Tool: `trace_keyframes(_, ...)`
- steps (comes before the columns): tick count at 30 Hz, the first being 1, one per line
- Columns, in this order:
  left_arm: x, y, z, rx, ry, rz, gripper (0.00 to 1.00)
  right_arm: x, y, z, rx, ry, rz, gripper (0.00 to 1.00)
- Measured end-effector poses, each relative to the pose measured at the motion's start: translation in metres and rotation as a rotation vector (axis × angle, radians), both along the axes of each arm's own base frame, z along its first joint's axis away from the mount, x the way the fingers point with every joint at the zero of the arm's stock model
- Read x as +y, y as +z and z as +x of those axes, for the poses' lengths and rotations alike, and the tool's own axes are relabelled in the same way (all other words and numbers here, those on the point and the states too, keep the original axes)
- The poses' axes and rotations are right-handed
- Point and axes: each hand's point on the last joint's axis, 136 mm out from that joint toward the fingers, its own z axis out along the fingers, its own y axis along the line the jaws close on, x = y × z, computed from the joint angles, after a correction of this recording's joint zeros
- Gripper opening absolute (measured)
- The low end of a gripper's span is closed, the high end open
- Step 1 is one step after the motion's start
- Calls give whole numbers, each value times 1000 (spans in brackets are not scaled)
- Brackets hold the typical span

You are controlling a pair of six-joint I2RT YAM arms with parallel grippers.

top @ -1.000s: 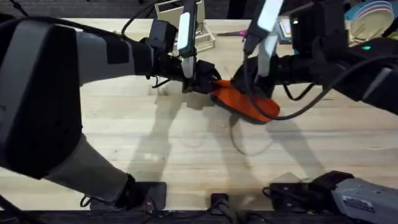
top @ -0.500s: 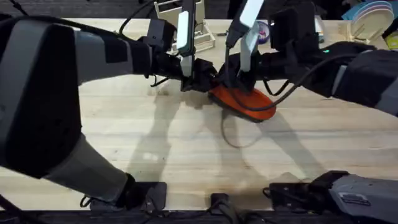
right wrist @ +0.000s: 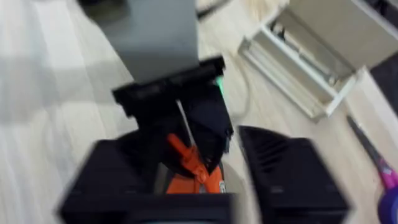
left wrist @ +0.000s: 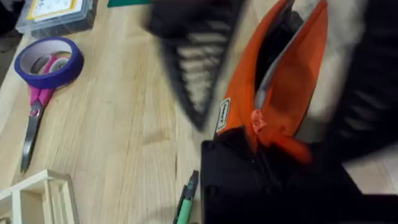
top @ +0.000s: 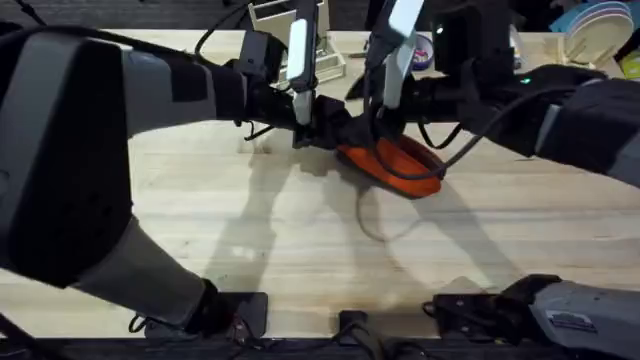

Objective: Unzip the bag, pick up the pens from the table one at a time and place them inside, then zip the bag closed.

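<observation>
Your bag point(top: 395, 165), a long soft pouch of orange fabric, lies on the pale plank-grained table point(top: 300, 240) a little far of centre, between your two arms. In the left wrist view the bag point(left wrist: 280, 93) gapes along its zip, the orange cloth folding back from a dark inner lining, with a small white label stitched at its end. Your left gripper point(top: 325, 125) is clenched on the bag's left end, its black fingers bunching the fabric beside an orange zip pull. Your right gripper point(top: 385, 115) hangs at the bag's far edge, just beside the left one; its ribbed black fingers are spread. A slim green pen point(left wrist: 185, 202) with a darker end lies on the wood just beside the left gripper. Purple-handled scissors point(left wrist: 34, 115) and a ring of purple tape point(left wrist: 48, 61) lie well apart from the bag.
</observation>
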Motion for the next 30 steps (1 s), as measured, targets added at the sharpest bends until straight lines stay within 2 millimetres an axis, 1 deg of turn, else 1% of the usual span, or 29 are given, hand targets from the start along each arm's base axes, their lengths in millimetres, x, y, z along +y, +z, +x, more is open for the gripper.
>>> trace_keyframes(1,0,0,0,0,0,0,42,2,5,-1,-11,9,10,702)
trace_keyframes(2,0,0,0,0,0,0,42,4,21,-6,-45,24,30,987)
trace_keyframes(4,0,0,0,0,0,0,42,2,28,-8,-58,21,35,996)
trace_keyframes(6,0,0,0,0,0,0,42,-3,30,-11,-58,5,22,997)
trace_keyframes(7,0,0,0,0,0,0,42,-13,34,-14,-62,-34,-10,997)
trace_keyframes(8,0,0,0,0,0,0,42,-17,35,-15,-67,-49,-20,997)
trace_keyframes(9,0,0,0,0,0,0,42,-27,49,-17,-108,-89,-31,997)
trace_keyframes(13,0,0,0,0,0,0,42,-35,76,-25,-179,-114,-8,998)
trace_keyframes(16,0,0,0,0,0,0,42,-42,91,-35,-208,-123,3,998)
trace_keyframes(19,0,0,0,0,0,0,42,-49,97,-46,-209,-129,0,998)
trace_keyframes(23,0,0,0,0,0,0,42,-59,98,-58,-201,-145,-19,997)
trace_keyframes(24,0,0,0,1,0,0,58,-61,99,-61,-199,-149,-22,997)
trace_keyframes(25,0,0,0,-4,-3,-1,156,-63,99,-63,-198,-152,-26,997)
trace_keyframes(26,-1,1,-1,-2,-5,-4,291,-64,99,-65,-196,-153,-28,997)
trace_keyframes(29,-3,1,-2,2,-11,-8,749,-67,99,-70,-193,-157,-33,998)
trace_keyframes(30,-3,2,-3,4,-14,-10,920,-69,99,-71,-190,-158,-36,998)
